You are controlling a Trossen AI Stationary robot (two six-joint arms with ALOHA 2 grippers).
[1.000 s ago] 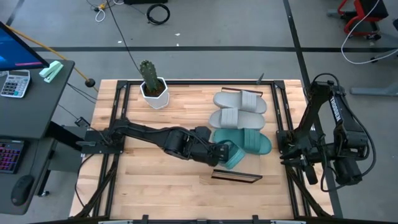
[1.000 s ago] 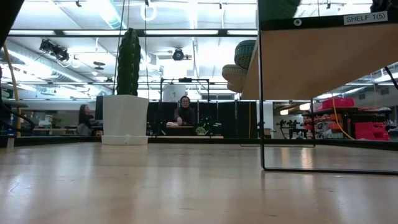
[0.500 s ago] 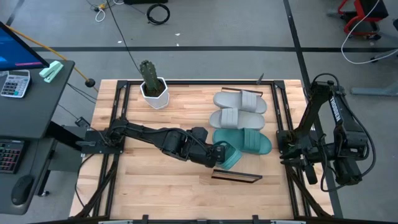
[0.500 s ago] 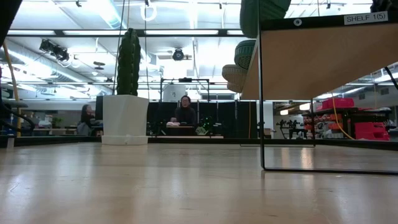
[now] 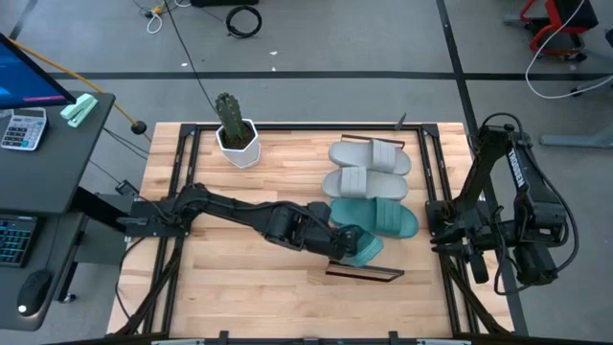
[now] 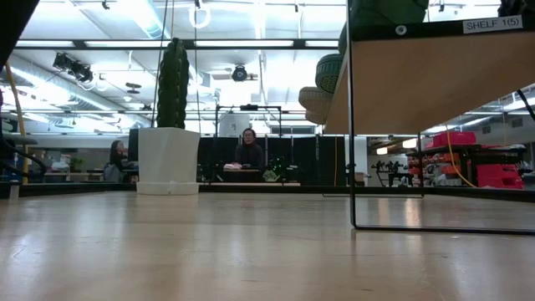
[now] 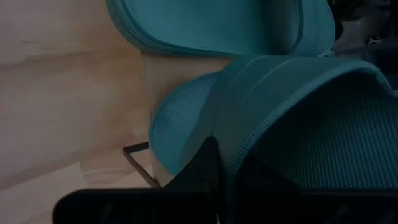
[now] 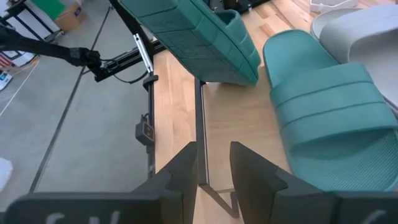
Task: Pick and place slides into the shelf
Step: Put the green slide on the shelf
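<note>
Left wrist view shows the left gripper (image 7: 217, 180) pinching the strap of a teal slide (image 5: 359, 247), carried tilted just above the shelf (image 5: 364, 273). Held by soft strap alone, it could swing or catch the shelf's dark frame. Its ribbed teal mate (image 5: 378, 217) lies beside two grey slides (image 5: 369, 168). The right gripper (image 8: 211, 168) waits spread at the table's right edge.

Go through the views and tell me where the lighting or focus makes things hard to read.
Low view: bright ceiling lights glare behind the dark green cactus in a white pot, leaving it a silhouette; the near wooden tabletop is soft. Left wrist view: the held teal green slide sandal fills the frame, close and shadowed at the left gripper. High view: evenly lit, the two light grey slide sandals clear.
</note>
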